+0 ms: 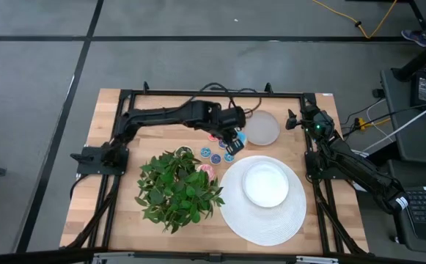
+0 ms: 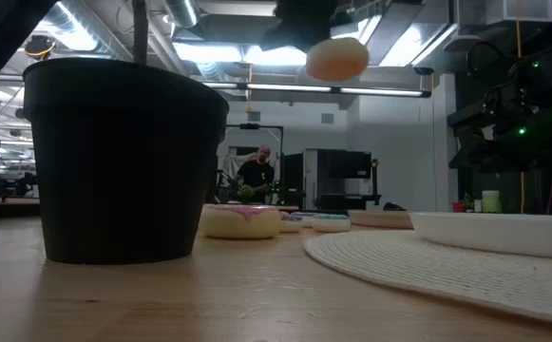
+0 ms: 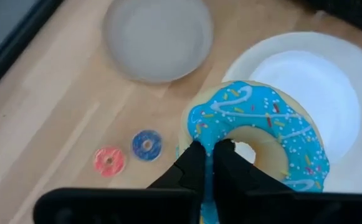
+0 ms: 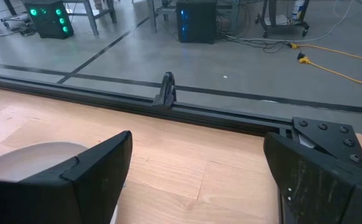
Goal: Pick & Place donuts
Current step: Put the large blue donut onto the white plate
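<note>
My left gripper (image 3: 210, 163) is shut on the light blue iced donut (image 3: 255, 134). It hangs over the table between the round grey dish (image 3: 157, 37) and the white plate (image 3: 311, 106). In the low view the donut's pale underside (image 2: 337, 59) shows high above the tabletop. The pink donut (image 2: 242, 220) lies flat on the wood beside the plant pot. A tiny red ring (image 3: 109, 160) and a tiny blue ring (image 3: 147, 144) lie flat on the table. I cannot make out the brown donut. My right gripper (image 4: 199, 180) waits open at the table's far right corner (image 1: 300, 119). My left gripper pinches the blue donut's ring on one side (image 3: 209, 144). One finger (image 3: 192, 163) is at the outer edge and the other (image 3: 229, 160) is by the hole. The fingers come from above, pointing down. The donut is lifted clear of the table, its iced face up.
A leafy plant (image 1: 177, 187) in a black pot (image 2: 123, 161) fills the near left of the table. The white plate rests on a round woven mat (image 1: 271, 220) at the near right. More tiny rings (image 1: 216, 156) lie between the plant and the grey dish (image 1: 262, 128).
</note>
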You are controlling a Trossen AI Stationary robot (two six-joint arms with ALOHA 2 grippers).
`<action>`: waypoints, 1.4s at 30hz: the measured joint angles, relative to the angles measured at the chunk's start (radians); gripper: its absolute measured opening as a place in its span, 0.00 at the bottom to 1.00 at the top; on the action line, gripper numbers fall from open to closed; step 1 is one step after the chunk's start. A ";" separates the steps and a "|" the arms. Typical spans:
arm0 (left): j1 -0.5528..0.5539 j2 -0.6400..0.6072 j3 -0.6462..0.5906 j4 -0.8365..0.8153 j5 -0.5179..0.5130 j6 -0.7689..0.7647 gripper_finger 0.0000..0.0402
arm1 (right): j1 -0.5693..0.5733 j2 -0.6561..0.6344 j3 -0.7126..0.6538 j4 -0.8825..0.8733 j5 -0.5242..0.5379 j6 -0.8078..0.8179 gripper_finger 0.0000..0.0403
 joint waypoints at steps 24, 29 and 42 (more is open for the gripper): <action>-0.040 0.209 -0.001 0.271 0.158 0.425 0.04 | 0.000 0.000 0.000 -0.001 -0.008 0.000 0.90; -0.052 0.226 -0.001 0.298 0.175 0.511 0.04 | 0.000 0.000 0.000 -0.001 -0.008 0.000 0.90; -0.059 0.235 -0.001 0.290 0.217 0.637 0.04 | 0.000 0.000 0.000 -0.001 -0.007 0.000 0.90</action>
